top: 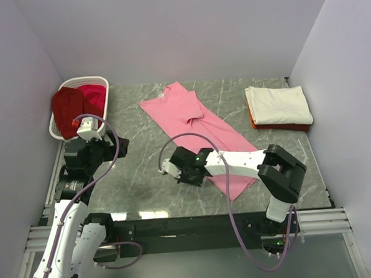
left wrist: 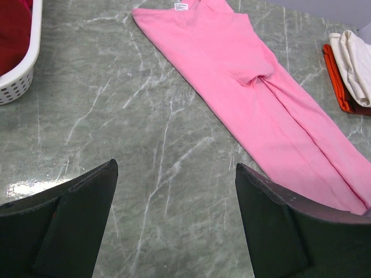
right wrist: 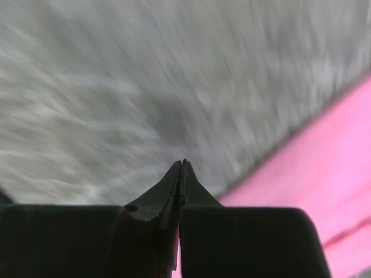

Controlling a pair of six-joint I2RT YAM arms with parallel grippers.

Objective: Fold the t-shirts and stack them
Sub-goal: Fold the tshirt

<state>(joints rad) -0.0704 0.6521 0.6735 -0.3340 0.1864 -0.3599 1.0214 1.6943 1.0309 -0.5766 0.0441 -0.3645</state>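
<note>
The pink t-shirt (top: 190, 117) lies spread flat and slantwise across the middle of the grey marble table (top: 138, 179); it also shows in the left wrist view as a long pink strip (left wrist: 261, 98). My right gripper (top: 166, 167) hovers just off its lower left edge, over bare table. It is shut (right wrist: 182, 163) with nothing visible between the tips, and pink cloth (right wrist: 330, 185) lies to its right. My left gripper (left wrist: 175, 165) stands open over bare table at the left. A folded cream-white t-shirt (top: 277, 104) rests on an orange-red one (top: 278, 127) at the back right.
A white slatted basket (top: 103, 82) stands at the back left with a dark red shirt (top: 66, 111) and a crimson one (top: 93, 94) in it. Purple-white walls close in the table on three sides. The right wrist view is blurred.
</note>
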